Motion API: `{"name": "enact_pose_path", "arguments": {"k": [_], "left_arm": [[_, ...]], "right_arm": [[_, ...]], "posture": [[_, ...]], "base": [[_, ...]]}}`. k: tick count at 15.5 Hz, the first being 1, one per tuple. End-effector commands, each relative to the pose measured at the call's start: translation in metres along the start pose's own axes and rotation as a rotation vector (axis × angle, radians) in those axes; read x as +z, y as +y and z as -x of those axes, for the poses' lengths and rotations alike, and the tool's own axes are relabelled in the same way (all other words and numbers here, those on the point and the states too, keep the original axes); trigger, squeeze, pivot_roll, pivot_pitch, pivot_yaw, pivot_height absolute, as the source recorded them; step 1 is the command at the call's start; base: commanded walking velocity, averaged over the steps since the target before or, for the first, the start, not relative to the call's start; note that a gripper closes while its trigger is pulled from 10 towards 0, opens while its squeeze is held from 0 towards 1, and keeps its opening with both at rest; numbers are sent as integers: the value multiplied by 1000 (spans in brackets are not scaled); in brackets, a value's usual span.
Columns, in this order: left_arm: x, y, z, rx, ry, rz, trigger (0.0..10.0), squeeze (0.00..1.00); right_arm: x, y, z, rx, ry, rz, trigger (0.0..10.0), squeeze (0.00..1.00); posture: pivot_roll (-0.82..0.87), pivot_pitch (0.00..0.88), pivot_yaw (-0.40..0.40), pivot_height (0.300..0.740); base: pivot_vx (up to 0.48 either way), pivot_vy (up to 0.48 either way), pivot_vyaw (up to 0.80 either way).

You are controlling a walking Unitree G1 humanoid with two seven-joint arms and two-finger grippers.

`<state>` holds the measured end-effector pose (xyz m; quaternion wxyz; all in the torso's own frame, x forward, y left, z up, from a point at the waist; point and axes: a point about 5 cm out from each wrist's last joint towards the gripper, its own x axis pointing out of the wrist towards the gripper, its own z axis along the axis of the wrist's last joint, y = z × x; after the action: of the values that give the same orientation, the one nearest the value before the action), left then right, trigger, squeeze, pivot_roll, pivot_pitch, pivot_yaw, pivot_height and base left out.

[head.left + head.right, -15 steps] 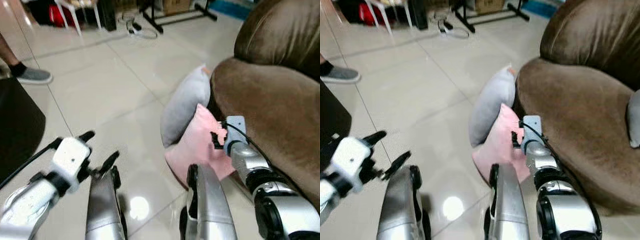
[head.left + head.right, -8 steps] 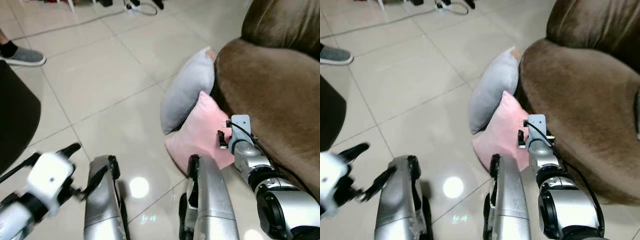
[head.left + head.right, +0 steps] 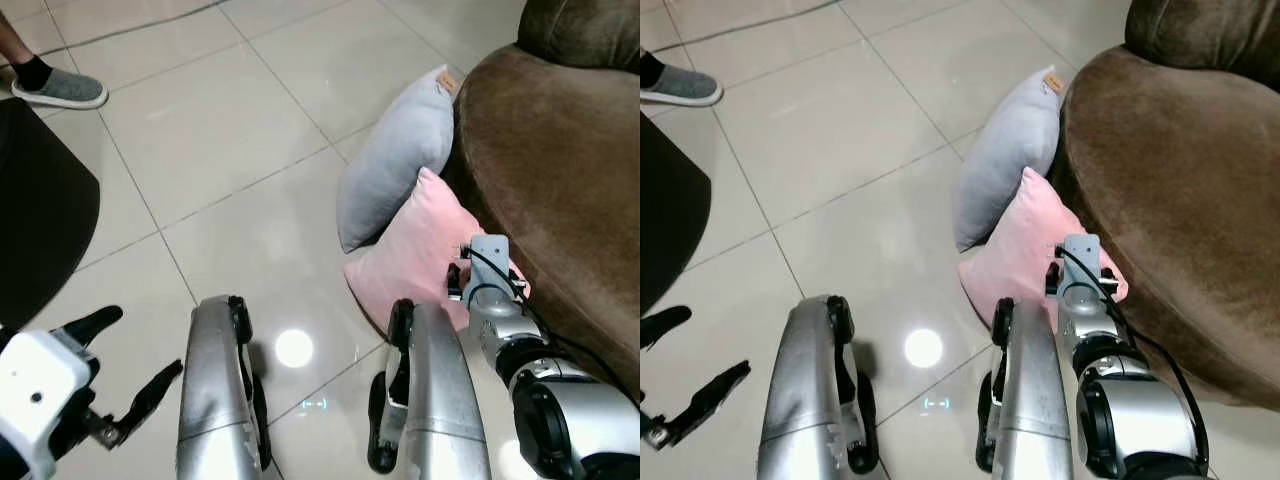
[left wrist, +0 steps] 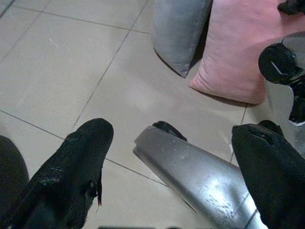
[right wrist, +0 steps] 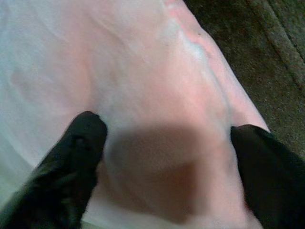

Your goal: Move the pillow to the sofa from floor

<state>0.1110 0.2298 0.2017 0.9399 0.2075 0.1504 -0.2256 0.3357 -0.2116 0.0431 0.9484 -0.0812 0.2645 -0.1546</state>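
Leaning against the sofa (image 3: 560, 170) front edge, the pink pillow (image 3: 415, 250) stands on the floor (image 3: 220, 160) beside a grey pillow (image 3: 395, 150). The right gripper (image 5: 167, 157) has its fingers spread against the pink fabric; the left gripper (image 3: 120, 370) hangs spread, idle. Closing on loose cover alone could let the pillow slip free.

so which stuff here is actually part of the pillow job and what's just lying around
Part of the job:
- pink pillow, on the floor against the sofa
- brown sofa
- right end effector, open at the pink pillow

Just lying about:
- grey pillow
- person's grey shoe
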Motion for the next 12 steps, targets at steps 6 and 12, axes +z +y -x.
{"name": "enact_pose_path", "arguments": {"k": [6, 12], "left_arm": [[3, -11, 0, -135, 18, 17, 10000, 0], [5, -13, -7, -178, 4, 31, 10000, 0]], "right_arm": [[-13, 5, 2, 14, 43, -30, 0, 0], [-15, 12, 4, 31, 49, -43, 0, 0]], "posture": [[261, 294, -9, 479], [268, 251, -18, 479]], "base": [[0, 0, 0], [0, 0, 0]]}}
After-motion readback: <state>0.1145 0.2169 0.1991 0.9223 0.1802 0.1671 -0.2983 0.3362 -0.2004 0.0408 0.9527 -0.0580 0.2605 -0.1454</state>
